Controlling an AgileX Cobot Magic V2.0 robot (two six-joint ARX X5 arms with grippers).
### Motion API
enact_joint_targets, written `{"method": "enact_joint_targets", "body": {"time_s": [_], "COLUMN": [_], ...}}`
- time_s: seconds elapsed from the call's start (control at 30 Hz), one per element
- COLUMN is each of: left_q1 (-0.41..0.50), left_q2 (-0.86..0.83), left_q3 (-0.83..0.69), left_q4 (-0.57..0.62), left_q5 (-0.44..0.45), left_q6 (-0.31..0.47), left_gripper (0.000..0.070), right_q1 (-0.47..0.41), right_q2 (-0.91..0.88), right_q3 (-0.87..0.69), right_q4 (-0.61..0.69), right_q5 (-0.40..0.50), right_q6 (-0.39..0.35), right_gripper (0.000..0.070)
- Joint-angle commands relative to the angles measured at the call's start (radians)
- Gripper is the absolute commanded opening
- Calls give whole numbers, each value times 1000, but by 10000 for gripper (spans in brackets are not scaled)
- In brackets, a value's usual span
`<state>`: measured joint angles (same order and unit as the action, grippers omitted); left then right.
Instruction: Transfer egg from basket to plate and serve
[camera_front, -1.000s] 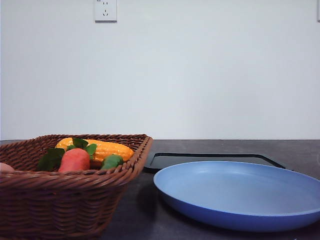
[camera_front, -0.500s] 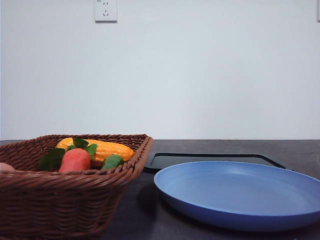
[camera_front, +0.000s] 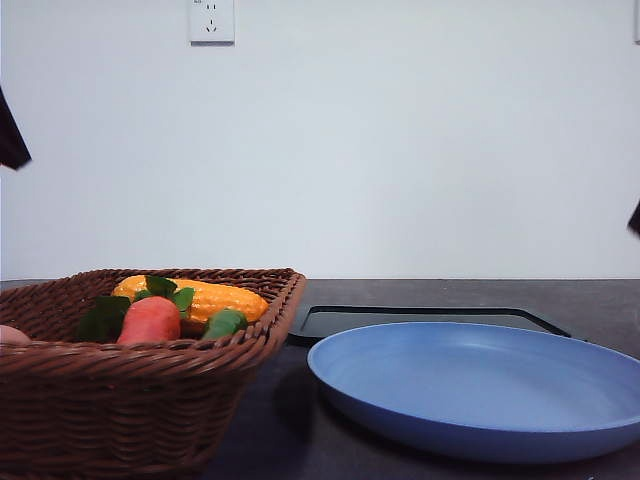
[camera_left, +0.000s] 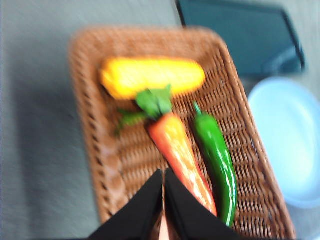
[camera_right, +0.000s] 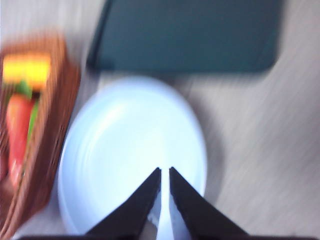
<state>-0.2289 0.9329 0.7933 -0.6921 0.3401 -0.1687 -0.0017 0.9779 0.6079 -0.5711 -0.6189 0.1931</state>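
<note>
the brown woven wicker basket (camera_front: 140, 370) sits on the dark counter (camera_front: 590, 300) just beside the wide light blue plate (camera_front: 480, 385), close enough, it seems, for a short carry. the small pinkish-tan egg (camera_front: 10, 335) lies inside the basket at its near left end, mostly cut off by the front view's edge. a yellow corn cob (camera_left: 152, 77), a red-orange carrot with green leaves (camera_left: 180, 155) and a green pepper (camera_left: 216, 160) share the basket. the left gripper (camera_left: 163, 200) hangs over the egg end, jaws nearly together and empty; the right gripper (camera_right: 165, 195) hovers over the bare plate, jaws likewise narrow. both wrist views are blurred. a flat black tray (camera_front: 420, 318) lies behind the plate.
</note>
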Motion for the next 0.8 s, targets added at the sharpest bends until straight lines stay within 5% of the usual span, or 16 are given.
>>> {"method": "enact_joint_targets", "body": {"time_s": [0.0, 0.17, 0.33, 0.77], "left_q1": [-17, -52, -55, -55], "left_q2": [17, 42, 47, 47], "left_q3": [14, 14, 14, 14], "left_q4": [4, 7, 11, 2], "left_q5": [4, 4, 3, 3], "left_q6": [22, 22, 15, -5], "left_gripper": [3, 124, 308, 325], "right_q1": [1, 6, 24, 141], "right_q2": [47, 151, 228, 393], "right_q3": [11, 11, 11, 11], "right_q4": [-8, -25, -9, 128], "right_q5": [-15, -5, 27, 71], "right_q6": [-46, -52, -48, 6], "right_gripper": [14, 173, 194, 184]}}
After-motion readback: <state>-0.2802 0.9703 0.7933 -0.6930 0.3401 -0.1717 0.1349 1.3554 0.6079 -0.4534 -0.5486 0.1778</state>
